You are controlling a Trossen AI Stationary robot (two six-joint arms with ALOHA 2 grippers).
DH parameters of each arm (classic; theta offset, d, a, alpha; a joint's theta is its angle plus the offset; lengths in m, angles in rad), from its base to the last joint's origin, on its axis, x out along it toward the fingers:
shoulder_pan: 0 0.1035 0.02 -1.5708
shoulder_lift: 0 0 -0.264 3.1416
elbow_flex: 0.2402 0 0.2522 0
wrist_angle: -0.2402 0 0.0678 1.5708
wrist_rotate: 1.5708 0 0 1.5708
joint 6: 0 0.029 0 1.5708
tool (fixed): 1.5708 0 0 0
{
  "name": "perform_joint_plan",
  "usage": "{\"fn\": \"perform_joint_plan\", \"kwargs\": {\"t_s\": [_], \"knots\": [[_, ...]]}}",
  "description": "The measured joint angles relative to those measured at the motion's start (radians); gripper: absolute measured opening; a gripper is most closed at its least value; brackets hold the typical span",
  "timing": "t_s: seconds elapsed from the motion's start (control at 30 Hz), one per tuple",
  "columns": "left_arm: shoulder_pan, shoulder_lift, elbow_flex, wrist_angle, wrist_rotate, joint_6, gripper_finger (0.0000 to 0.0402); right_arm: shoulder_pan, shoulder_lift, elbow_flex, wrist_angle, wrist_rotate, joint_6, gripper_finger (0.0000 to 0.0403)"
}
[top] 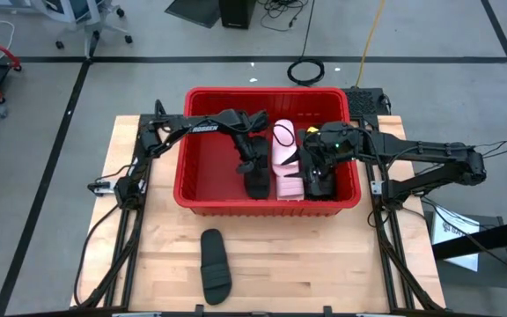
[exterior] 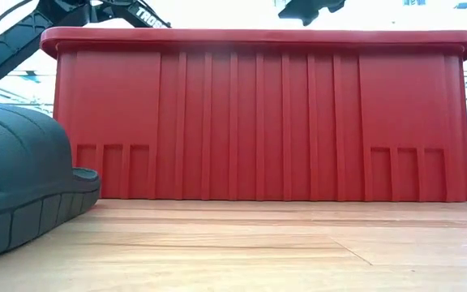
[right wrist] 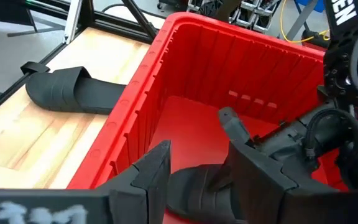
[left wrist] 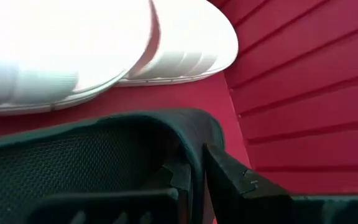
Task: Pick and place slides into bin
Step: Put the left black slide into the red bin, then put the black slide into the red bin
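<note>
1. From above, the red bin is seen at the middle of the wooden table, with both arms reaching into it. White lettering is printed on the left arm, too small to be read with certainty. The left gripper is lowered onto a black slide inside the bin; beside it lie pale pink slides, and further black slides are partly covered by the right gripper. One black slide is left on the table in front of the bin.

2. At table height, the bin's ribbed wall fills the view and its contents are hidden. The ribbed black slide on the table is cut off at the picture's edge.

3. Through the left wrist camera, the left fingers are seen clamped on the rim of a black slide, with pale slides beyond it, washed out by glare.

4. Through the right wrist camera, the right fingers are set apart above a black slide, with nothing gripped between them. The black slide on the table is seen beyond the bin's rim. Part of a white word on the left arm is cut off.
</note>
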Motion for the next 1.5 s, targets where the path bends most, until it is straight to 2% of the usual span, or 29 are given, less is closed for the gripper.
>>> {"fn": "perform_joint_plan", "kwargs": {"t_s": [0.17, 0.33, 0.43, 0.87, 0.93, 1.03, 1.27, 1.5], "knots": [[-0.034, -0.002, 0.000, 0.005, -0.030, -0.001, 0.0035, 0.000, 0.000, 0.000, 0.006, 0.000, -0.002, 0.0150], [-0.046, -0.006, 0.000, 0.026, -0.142, -0.078, 0.0036, 0.000, 0.000, 0.000, 0.006, 0.000, -0.002, 0.0150], [-0.046, -0.006, 0.000, 0.024, -0.171, -0.105, 0.0042, 0.000, 0.000, 0.000, 0.007, 0.000, -0.001, 0.0150], [-0.050, -0.006, -0.001, 0.063, -0.195, -0.094, 0.0197, 0.000, 0.000, 0.000, 0.007, 0.001, 0.000, 0.0150], [-0.050, -0.006, -0.001, 0.068, -0.230, -0.095, 0.0213, 0.000, 0.000, 0.000, 0.007, 0.001, 0.000, 0.0150], [-0.050, -0.006, -0.001, 0.075, -0.288, -0.096, 0.0229, 0.000, 0.000, 0.000, 0.007, 0.001, 0.000, 0.0150], [-0.045, -0.022, -0.001, 0.084, -0.321, -0.101, 0.0248, 0.000, 0.000, 0.000, 0.007, 0.001, -0.004, 0.0150], [-0.037, -0.022, 0.086, 0.039, -0.379, -0.095, 0.0248, 0.000, 0.000, 0.000, 0.007, 0.002, -0.006, 0.0150]]}}
